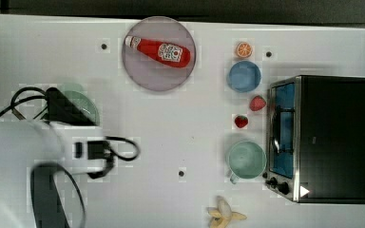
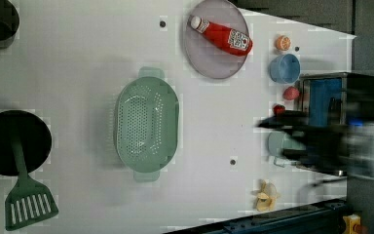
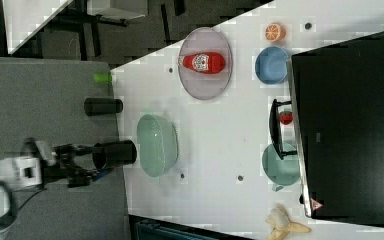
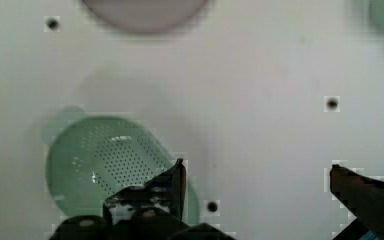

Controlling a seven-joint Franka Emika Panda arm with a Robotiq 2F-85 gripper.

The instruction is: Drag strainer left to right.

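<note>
1. Mint-green plastic strainer (image 2: 146, 124) on white table (image 2: 78, 58), upright, dotted with small holes, tab handles at both ends. Well apart from grey plate (image 2: 216, 39) carrying ketchup bottle (image 2: 221, 34).
2. In right view, strainer (image 3: 157, 145) close to table's left edge, just beside black cup (image 3: 115, 154). Toaster oven (image 3: 347, 125), blue bowl (image 3: 271, 65) and green mug (image 3: 280, 165) across table, toward right view's right.
3. Gripper (image 4: 257, 175) above table, off to one side of strainer (image 4: 107, 165); one finger overlapping strainer's rim in wrist view, other over bare table. Jaws spread about as wide as possible, holding nothing.
4. Step in hand, as judged: approach and line-up. No contact with strainer apparent; drag not begun.
5. Next move likely calls for: shifting sideways so a rim or tab handle sits between fingers, lowering, closing on rim wall, then sliding along tabletop without lifting.
6. Path toward oven side looks open through middle of table; strawberries (image 1: 249, 111) and mug (image 1: 245, 160) near far end to be stopped short of.
7. Risk: shallow bite on thin plastic rim, strainer tilting or slipping out mid-drag.
</note>
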